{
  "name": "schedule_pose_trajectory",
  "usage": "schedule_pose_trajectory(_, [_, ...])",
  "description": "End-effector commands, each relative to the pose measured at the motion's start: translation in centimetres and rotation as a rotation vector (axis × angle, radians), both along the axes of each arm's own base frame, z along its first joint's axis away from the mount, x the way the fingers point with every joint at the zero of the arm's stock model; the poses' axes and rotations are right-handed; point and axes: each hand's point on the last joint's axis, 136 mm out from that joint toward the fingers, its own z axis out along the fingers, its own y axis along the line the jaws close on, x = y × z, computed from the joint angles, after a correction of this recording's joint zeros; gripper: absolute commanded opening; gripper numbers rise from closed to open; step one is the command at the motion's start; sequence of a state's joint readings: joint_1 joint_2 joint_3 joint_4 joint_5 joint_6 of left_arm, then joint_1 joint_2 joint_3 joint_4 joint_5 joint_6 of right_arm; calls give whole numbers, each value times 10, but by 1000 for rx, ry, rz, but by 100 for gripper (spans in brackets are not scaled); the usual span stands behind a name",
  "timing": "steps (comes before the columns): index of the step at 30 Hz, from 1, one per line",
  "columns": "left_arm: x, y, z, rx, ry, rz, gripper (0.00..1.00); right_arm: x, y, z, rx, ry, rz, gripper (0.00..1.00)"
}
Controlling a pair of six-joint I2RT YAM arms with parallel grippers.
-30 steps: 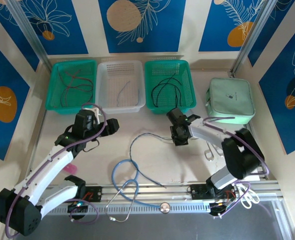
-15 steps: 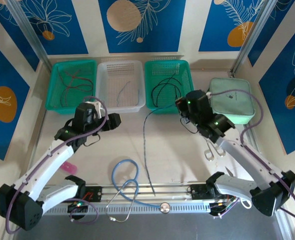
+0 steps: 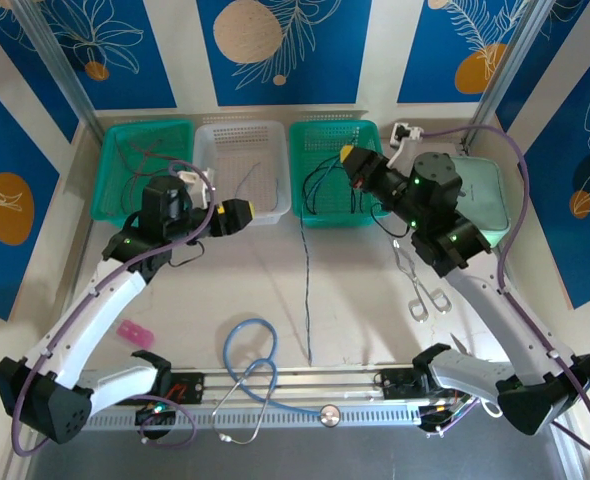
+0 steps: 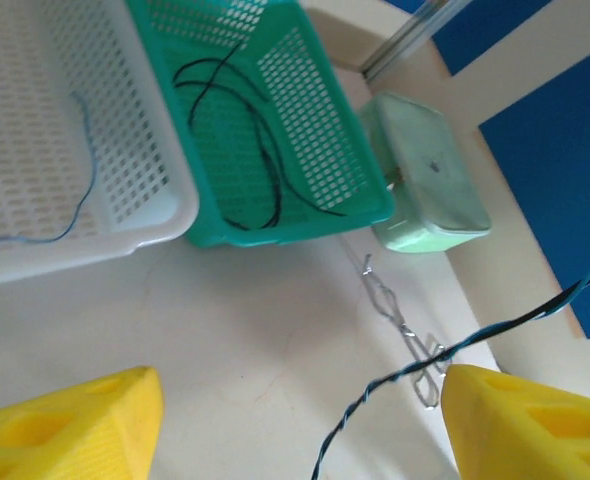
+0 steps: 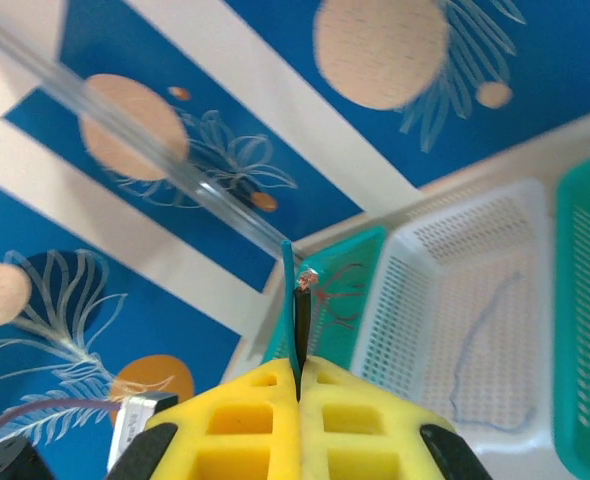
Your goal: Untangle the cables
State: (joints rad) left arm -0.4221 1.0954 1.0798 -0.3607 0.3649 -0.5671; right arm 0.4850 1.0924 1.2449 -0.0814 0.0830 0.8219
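A black and a blue cable, twisted together (image 3: 305,300), hang from my raised right gripper (image 3: 347,158) down to the table near the front rail. The right gripper (image 5: 300,365) is shut on their two ends (image 5: 302,305), which poke up between the pads. My left gripper (image 3: 237,218) hovers in front of the white basket (image 3: 207,205). It (image 4: 300,385) is open, and the twisted pair (image 4: 405,372) runs across the gap close to its right finger (image 4: 535,425) without being held. Loose red cables (image 3: 140,165), a blue-grey cable (image 3: 247,178) and a black cable (image 3: 325,180) lie in the three baskets.
A light-blue stethoscope (image 3: 250,350) lies near the front rail, metal forceps (image 3: 420,285) right of the hanging cables, a mint pouch (image 3: 480,205) at the back right, a pink piece (image 3: 133,332) at the left. Green baskets (image 3: 110,205) (image 3: 370,215) flank the white one.
My right arm has swung up and back over the right green basket, pulling the twisted cables off the table into a straight hanging line. My left gripper moved right toward them, narrowing slightly.
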Motion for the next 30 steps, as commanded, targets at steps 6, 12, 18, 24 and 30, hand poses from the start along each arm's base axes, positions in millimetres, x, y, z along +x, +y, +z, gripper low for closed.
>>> schedule_pose_trajectory(6, [-13, -24, 61, -108, -163, -165, 69, -29, 26, 86, -52, -377, 245, 0])
schedule_pose_trajectory(12, [-13, -25, 70, -130, -180, -165, 69, -35, 24, 112, -42, -469, 245, 0])
schedule_pose_trajectory(18, [-15, -28, 80, -153, -226, -188, 69, -27, 31, 77, -59, -393, 276, 0])
schedule_pose_trajectory(24, [-17, -37, 95, -181, -267, -232, 67, -24, 36, 37, -68, -333, 295, 0])
schedule_pose_trajectory(30, [-22, -66, 109, -223, -299, -313, 57, -26, 44, 13, -104, -287, 327, 0])
